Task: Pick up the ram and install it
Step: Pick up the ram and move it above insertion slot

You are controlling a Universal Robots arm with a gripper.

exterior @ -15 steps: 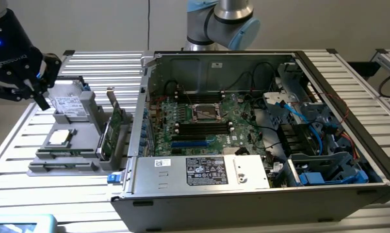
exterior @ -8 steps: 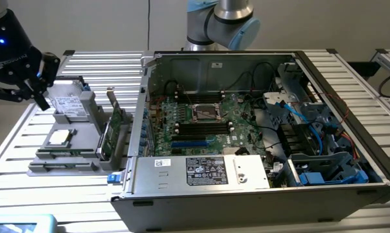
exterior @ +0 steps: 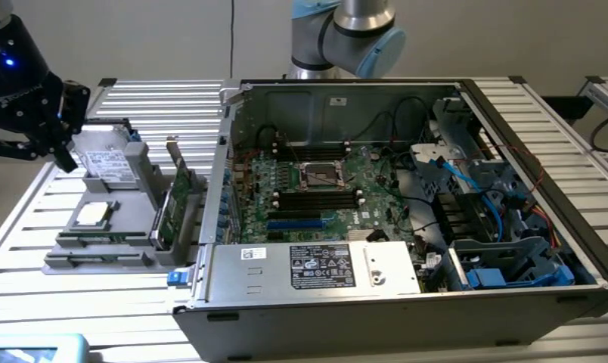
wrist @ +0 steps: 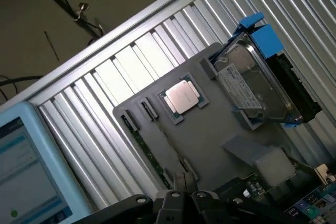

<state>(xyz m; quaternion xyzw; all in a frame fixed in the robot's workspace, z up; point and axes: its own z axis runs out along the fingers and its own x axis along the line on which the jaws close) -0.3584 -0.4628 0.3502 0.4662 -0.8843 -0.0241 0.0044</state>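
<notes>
Exterior view: The gripper (exterior: 54,140) hangs above the far end of the grey fixture tray (exterior: 102,261), just beside the hard drive (exterior: 110,162), with nothing in its grasp. The ram (exterior: 94,240) lies in a groove near the tray's front edge, well apart from the gripper. The tall expansion card (exterior: 181,200) stands between the tray and the open computer case (exterior: 546,151).

Risk: a carried stick swung low toward the motherboard (exterior: 324,197) could strike the card or the case wall.

Wrist view: The gripper (wrist: 184,190) has its fingers pressed together and empty. The ram (wrist: 147,153) runs along the tray's edge groove, near the processor (wrist: 182,97).

Risk: closed fingers brought down would land on the thin board edge rather than straddle it, and could crack or tilt it. An off-centre grip could let the stick pivot, then jam in the groove or meet a slot askew.
</notes>
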